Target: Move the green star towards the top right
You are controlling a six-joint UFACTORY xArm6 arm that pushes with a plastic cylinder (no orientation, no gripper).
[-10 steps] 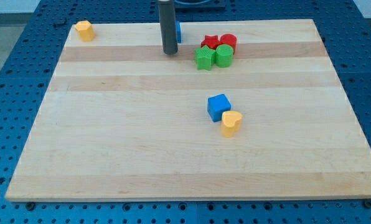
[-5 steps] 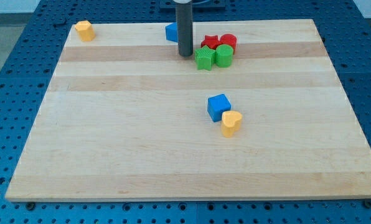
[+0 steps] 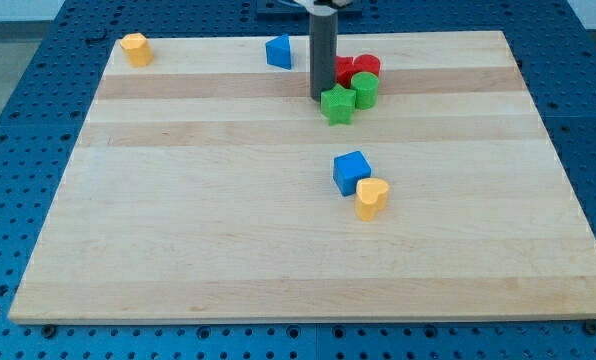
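The green star lies on the wooden board near the view's top, right of centre. My tip stands against the star's upper-left side, touching it as far as I can tell. A green cylinder sits just to the star's upper right, touching it. A red cylinder and a red block, partly hidden by the rod, sit just above them.
A blue block sits at the top, left of the rod. A blue cube and a yellow heart-like block touch near the board's middle. A yellow block sits in the top-left corner.
My tip has moved right, from beside the blue block to the green star. The star has shifted slightly right and down. The blue block is now uncovered.
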